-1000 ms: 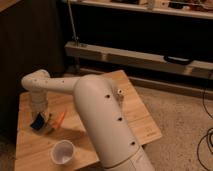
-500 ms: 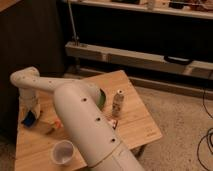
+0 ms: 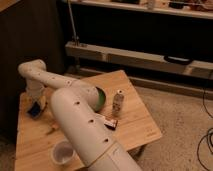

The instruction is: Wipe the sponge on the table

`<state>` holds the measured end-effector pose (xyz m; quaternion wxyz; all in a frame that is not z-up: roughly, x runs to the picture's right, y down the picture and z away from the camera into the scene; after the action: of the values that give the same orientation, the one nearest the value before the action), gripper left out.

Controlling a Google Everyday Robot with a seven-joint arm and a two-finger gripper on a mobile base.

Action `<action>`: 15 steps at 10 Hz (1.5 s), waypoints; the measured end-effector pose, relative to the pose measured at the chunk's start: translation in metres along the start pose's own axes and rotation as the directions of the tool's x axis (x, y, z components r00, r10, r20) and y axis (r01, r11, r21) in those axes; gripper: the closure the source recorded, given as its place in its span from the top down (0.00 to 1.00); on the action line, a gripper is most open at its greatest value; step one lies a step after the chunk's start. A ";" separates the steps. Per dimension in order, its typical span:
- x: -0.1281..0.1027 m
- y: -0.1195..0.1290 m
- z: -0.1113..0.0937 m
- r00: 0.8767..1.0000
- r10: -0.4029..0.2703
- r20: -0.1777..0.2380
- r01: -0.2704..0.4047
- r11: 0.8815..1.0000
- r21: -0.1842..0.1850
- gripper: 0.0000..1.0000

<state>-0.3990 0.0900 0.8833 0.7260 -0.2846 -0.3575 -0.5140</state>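
Observation:
The sponge [image 3: 34,109], a small dark blue block, rests on the table [image 3: 135,125] near its far left corner. My gripper [image 3: 36,103] points straight down onto it from the wrist above and is part open around the sponge, its finger pads a little above the wooden top. The white arm runs from the bottom of the view up and left across the table, hiding much of the table's middle.
A white cup [image 3: 62,152] stands near the front left edge, with a small orange piece [image 3: 52,129] behind it. A green bowl [image 3: 100,97], an upright can [image 3: 118,103] and a flat snack bar [image 3: 108,121] sit at centre right. A long pale shelf [image 3: 130,55] runs behind.
The gripper and the sponge have slid over the table's left side, first to the left, then toward the far edge. The arm's elbow has swung with them.

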 end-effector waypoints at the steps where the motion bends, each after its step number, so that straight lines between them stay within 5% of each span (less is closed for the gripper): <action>1: 0.006 0.017 -0.005 1.000 0.031 -0.005 -0.031 0.999 0.007 0.50; 6: -0.003 0.075 -0.016 0.998 0.060 -0.008 -0.060 0.998 0.008 0.50; 11: -0.093 0.062 0.009 0.996 -0.085 0.034 0.086 0.996 -0.031 0.50; 15: -0.122 0.037 0.021 0.981 -0.185 0.063 0.188 0.981 -0.040 0.50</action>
<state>-0.3952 0.1837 0.7947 0.6570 -0.2814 -0.3918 -0.5793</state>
